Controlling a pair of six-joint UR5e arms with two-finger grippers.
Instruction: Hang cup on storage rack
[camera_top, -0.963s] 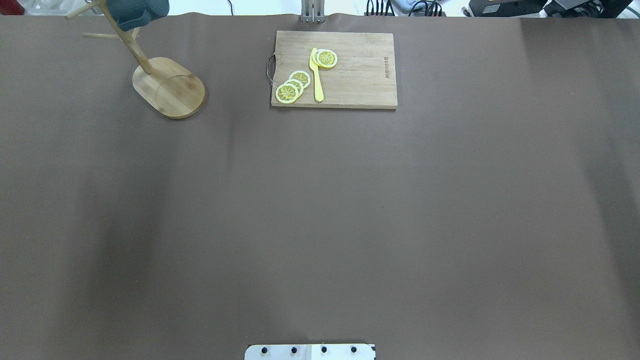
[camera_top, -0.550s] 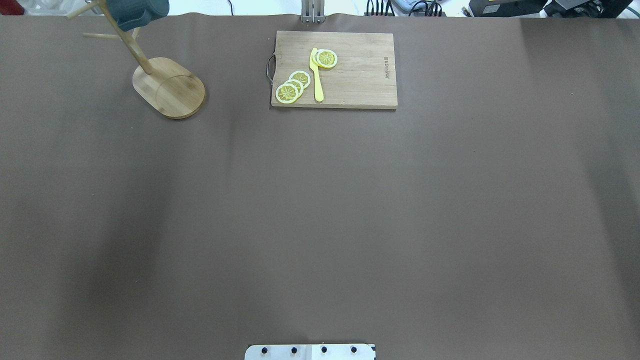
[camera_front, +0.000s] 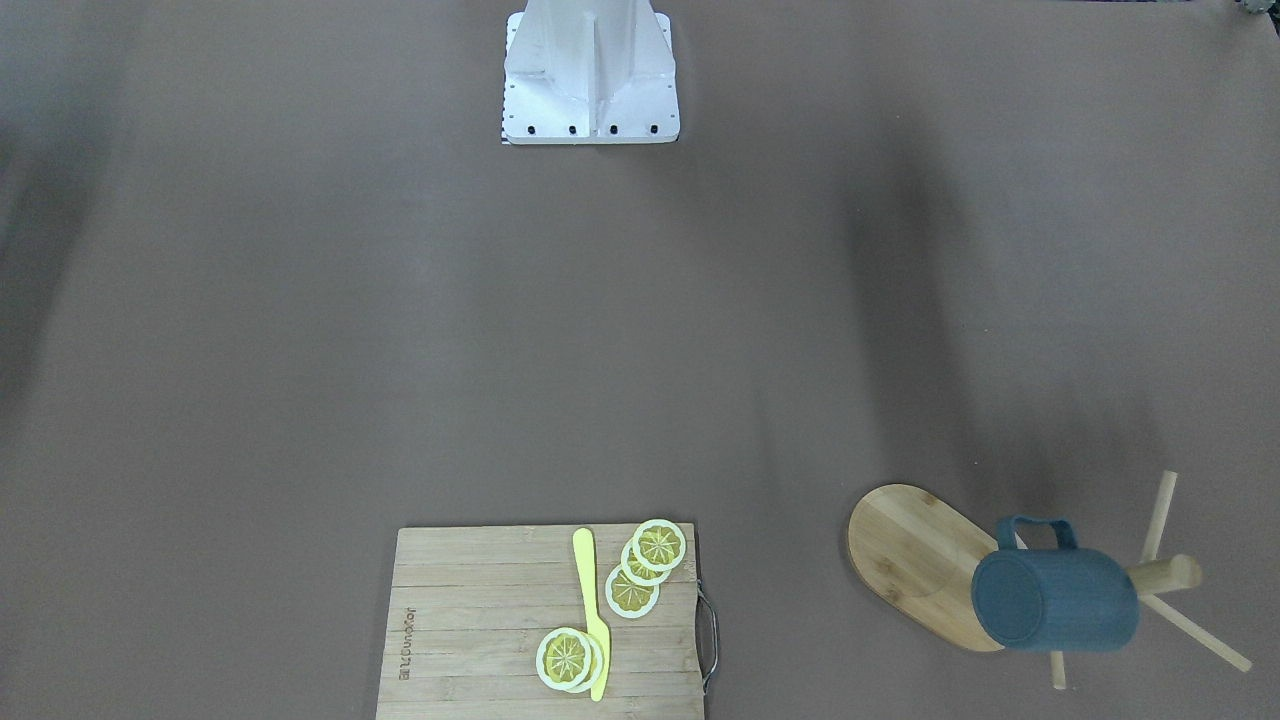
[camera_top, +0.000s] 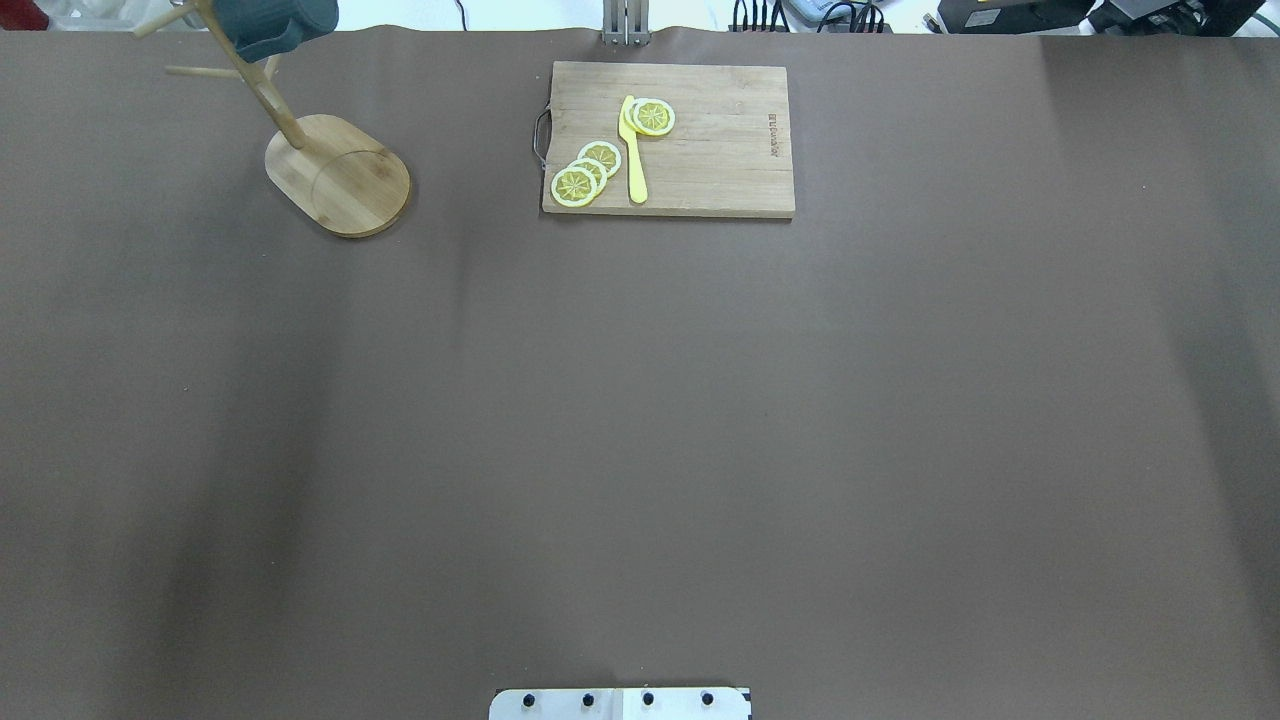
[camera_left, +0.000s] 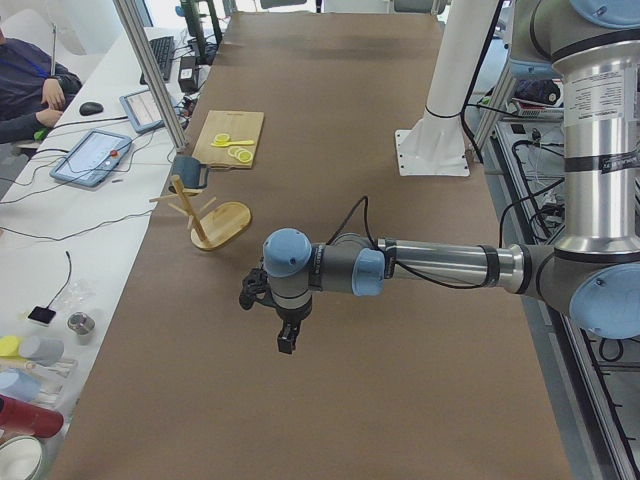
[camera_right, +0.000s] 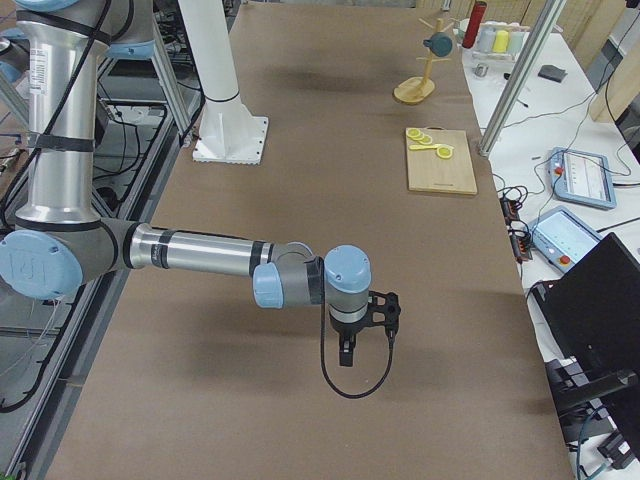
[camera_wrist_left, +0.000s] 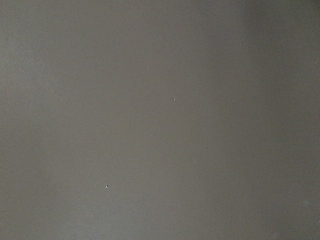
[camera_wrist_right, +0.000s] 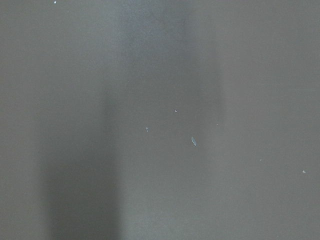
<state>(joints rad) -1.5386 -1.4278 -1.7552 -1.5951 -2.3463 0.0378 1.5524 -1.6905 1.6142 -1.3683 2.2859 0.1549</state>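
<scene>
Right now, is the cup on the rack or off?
On: the cup sits sideways among pegs of the storage rack, clear of the table; the carrying peg is hidden.

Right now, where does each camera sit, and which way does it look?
Front: across the table, facing the robot, looking steeply down; its mount shows at top.
Overhead: above the robot, looking forward and down; only the mount's edge shows.
Left side: table's left end, looking along it; left arm near.
Right side: opposite end; right arm near.
Left wrist: down at bare table; no body shows.
Right wrist: the same.
Shared: front and overhead both show cup, rack, board.
</scene>
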